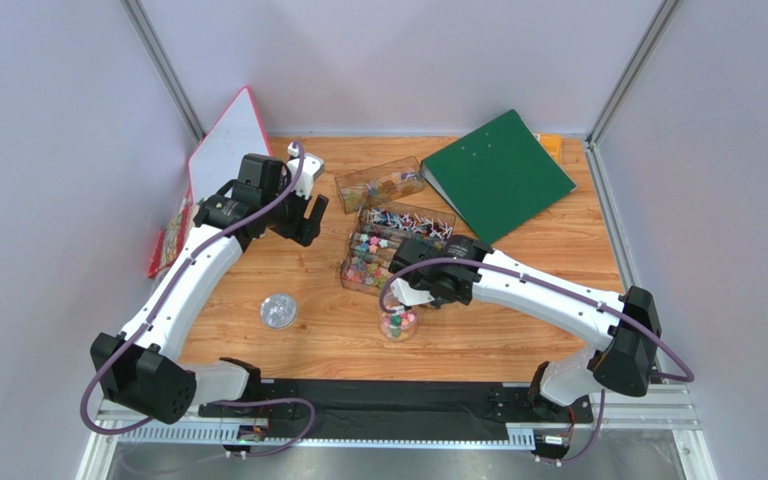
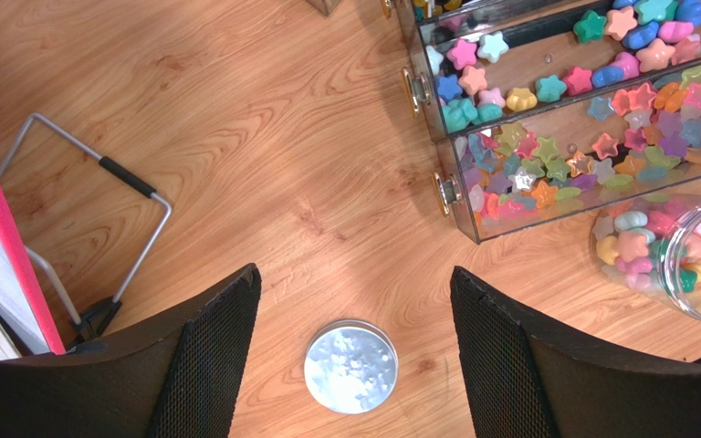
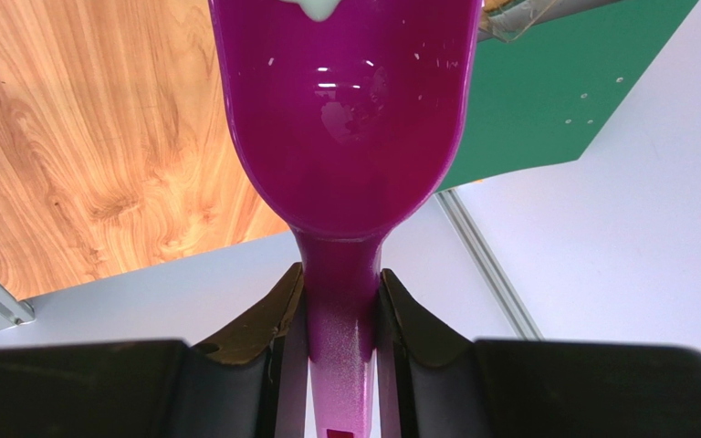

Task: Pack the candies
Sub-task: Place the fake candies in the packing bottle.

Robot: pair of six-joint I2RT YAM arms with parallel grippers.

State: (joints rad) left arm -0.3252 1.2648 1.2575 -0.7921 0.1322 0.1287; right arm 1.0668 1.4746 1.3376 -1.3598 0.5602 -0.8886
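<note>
Left pincer (image 2: 354, 274) spread wide, empty, above desk (image 2: 235, 137), over round silver lid (image 2: 350, 367). Right pincer (image 3: 340, 351) clamped on purple scoop (image 3: 345, 119) handle. Candies (image 2: 605, 146) fill clear compartment box (image 2: 443, 189); more inside glass jar (image 2: 666, 260) just beside box.

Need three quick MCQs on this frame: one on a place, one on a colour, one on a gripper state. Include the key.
1. The silver lid lies:
A in the candy box
B on the table, left of the jar
C on the binder

2. The scoop is:
A purple
B yellow
C white

3. The left gripper is:
A open, empty
B shut on the lid
C shut on the scoop

Key:
1. B, it rests on bare wood apart from the jar.
2. A, its bowl and handle are purple.
3. A, its fingers stand wide with nothing between.
</note>
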